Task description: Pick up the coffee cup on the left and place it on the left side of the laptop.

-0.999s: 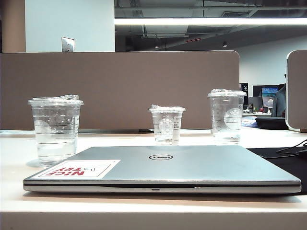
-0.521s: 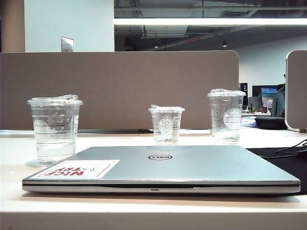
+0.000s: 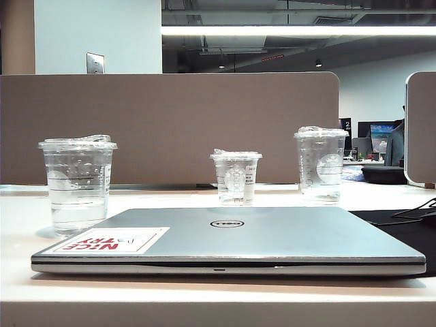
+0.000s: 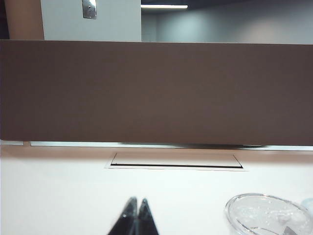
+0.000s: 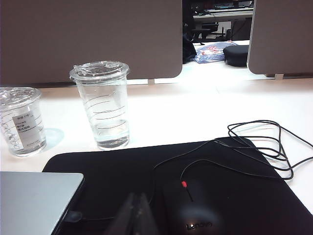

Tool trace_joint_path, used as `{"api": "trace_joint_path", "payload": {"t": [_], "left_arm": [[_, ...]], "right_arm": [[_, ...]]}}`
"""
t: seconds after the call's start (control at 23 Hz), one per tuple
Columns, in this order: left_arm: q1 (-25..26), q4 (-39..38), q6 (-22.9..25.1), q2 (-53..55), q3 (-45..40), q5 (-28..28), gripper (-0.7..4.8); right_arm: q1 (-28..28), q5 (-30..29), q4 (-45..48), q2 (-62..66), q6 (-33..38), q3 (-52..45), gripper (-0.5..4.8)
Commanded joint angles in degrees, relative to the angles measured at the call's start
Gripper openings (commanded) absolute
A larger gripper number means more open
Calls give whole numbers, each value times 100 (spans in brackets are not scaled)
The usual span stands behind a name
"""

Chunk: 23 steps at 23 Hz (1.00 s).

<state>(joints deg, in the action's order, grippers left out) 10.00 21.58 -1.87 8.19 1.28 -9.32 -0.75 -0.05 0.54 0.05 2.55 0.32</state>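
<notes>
Three clear cups stood on the white table (image 3: 20,218) beyond the closed laptop (image 3: 272,235), which lay nearest to us with its red-lettered sticker (image 3: 112,240) at the near left corner. Just behind that corner, at the left side of the laptop, we saw the coffee cup (image 3: 78,184), upright, with crinkled film over its rim and some water inside. Further back, the shorter cup (image 3: 236,177) stood behind the middle of the lid, and the tallest cup (image 3: 321,165) to the right, both free. A brown partition (image 3: 170,126) closed the far side.

No arm appeared in the exterior view. In the left wrist view, the left gripper (image 4: 135,215) was closed and held nothing; a cup rim showed beside it, apart from it. In the right wrist view, the right gripper (image 5: 136,210) looked blurred and also closed and empty, above a black mat (image 5: 234,196), near a black mouse (image 5: 193,210) with its cable (image 5: 264,147).
</notes>
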Motion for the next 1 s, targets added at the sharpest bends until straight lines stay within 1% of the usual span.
{"api": "trace_joint_path", "payload": {"t": [0.04, 0.35, 0.52, 0.61, 0.65, 0.74, 0.83, 0.91, 1.0], "left_arm": [[9, -20, -9, 2, 0, 15, -5], [4, -24, -9, -13, 0, 13, -5], [4, -162, -7, -197, -2, 31, -5], [4, -354, 92, -404, -4, 33, -5], [0, -544, 269, -570, -7, 39, -5], [-7, -988, 439, -839, -11, 131, -5], [-122, -1078, 448, -811, -70, 223, -5], [-326, -1325, 511, -811, -87, 380, -5], [-728, -1690, 509, -811, -87, 706, -5]], "right_arm": [[2, 9, 98, -9, 0, -24, -4], [2, 9, 98, -9, 0, -24, -4], [2, 9, 96, -9, 0, -24, -4], [2, 9, 98, -9, 0, -24, -4], [2, 9, 98, -9, 0, -24, -5], [2, 9, 98, -9, 0, -24, -4], [4, 9, 96, -9, 0, -24, -4], [7, 9, 98, -9, 0, -24, -4], [13, 9, 96, -9, 0, -24, -4]]}}
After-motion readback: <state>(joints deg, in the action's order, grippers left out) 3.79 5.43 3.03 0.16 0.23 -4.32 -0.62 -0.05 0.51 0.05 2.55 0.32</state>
